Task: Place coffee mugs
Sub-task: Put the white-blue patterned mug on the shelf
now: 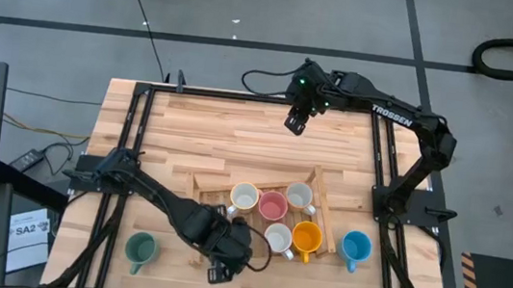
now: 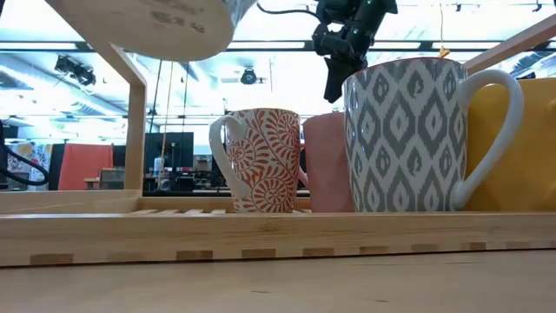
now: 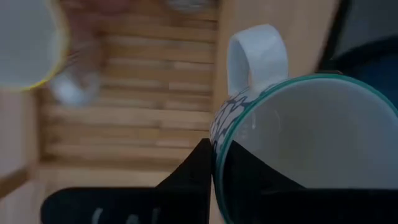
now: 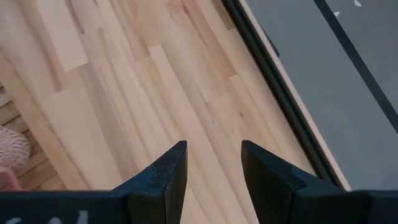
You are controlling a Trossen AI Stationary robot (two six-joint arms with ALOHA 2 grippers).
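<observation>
On a slatted wooden tray (image 2: 261,228) stand five mugs, among them an orange-patterned white mug (image 2: 261,160), a pink mug (image 2: 326,165) behind it, a grey-patterned mug (image 2: 404,135) with its handle rightward, and a yellow mug (image 2: 521,148). A dark gripper (image 2: 337,74) hangs above.

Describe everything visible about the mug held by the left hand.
The teal-rimmed mug looks ceramic, white inside, with a grey-and-white pattern outside and a white loop handle. The left hand grips it by the rim, one finger outside the wall, another inside. It appears empty. From above the arm mostly hides it; it hangs near the table's front edge, by the wooden tray. It rests on nothing.
</observation>
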